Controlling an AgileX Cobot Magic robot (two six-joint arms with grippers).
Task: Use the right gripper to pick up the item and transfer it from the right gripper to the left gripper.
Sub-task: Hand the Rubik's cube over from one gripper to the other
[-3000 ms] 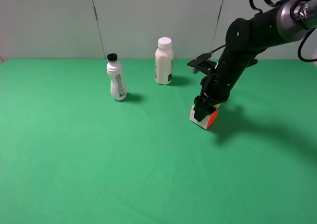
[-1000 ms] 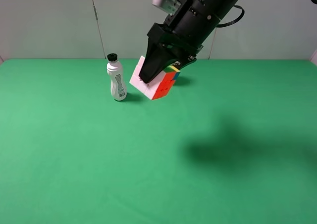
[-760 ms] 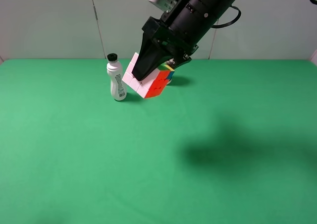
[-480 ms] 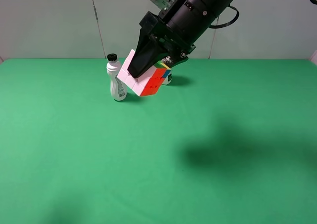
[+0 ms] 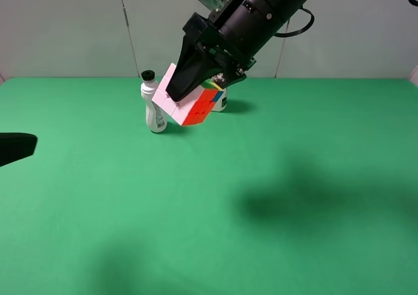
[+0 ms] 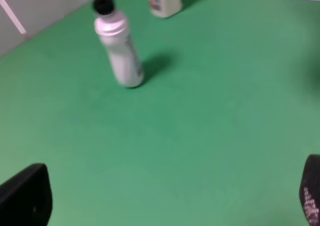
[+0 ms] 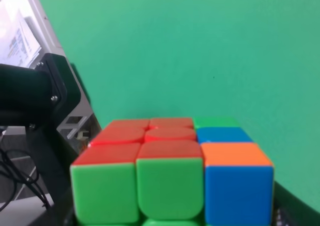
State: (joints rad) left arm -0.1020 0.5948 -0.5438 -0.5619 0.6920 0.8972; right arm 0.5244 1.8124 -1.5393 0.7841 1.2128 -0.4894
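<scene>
From up high, the black right robot claw [image 5: 191, 86] is shut tight on the small puzzle cube with white, red, green, blue and yellow squares [image 5: 201, 107]. It holds the cube tilted, up in the air over the green table [image 5: 294, 243]. The cube is near the thin white bottle with a black cap [image 5: 154, 106], which stands on the table. The wider white bottle [image 5: 221, 102] is mostly hidden behind the cube. A black tip shows at the left edge of this view; it is part of the left robot claw. In the left wrist view, the left robot claw [image 6: 167, 198] is wide open with nothing in it. Its two black fingers [image 6: 26, 195] are far apart, over bare green table. The thin bottle and the foot of the wider bottle stand farther off, and a red and white corner of the cube peeks in at the edge. In the right wrist view, the cube fills the front, showing green, red, blue and orange squares, with the green table beyond it.
</scene>
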